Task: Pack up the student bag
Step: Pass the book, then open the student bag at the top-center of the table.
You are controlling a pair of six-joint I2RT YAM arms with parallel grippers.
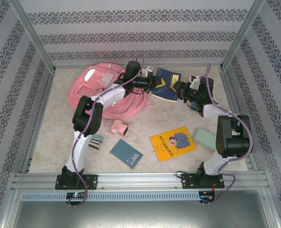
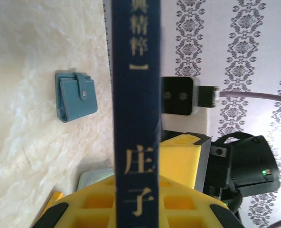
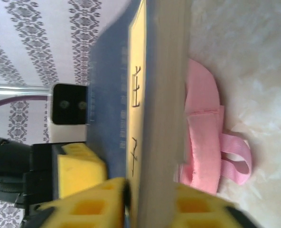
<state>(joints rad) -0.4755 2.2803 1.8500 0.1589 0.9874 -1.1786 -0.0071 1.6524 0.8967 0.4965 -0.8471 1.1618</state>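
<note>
A: Pink fabric, the student bag (image 1: 81, 90) lies at the bench's (image 1: 178, 118) far left. It looks soft. Where to hold it?
B: By a strap (image 1: 133, 105), I think. Left jaws and right jaws both pinch the blue book (image 1: 168, 78).

The bag (image 1: 86, 90) is soft pink cloth. The book (image 1: 168, 81) has a smooth navy cover and matt paper pages. The finger pads (image 2: 90, 205) look like matt yellow plastic. The wallet (image 2: 76, 96) looks leathery; the frame (image 1: 140, 180) is brushed metal.
</note>
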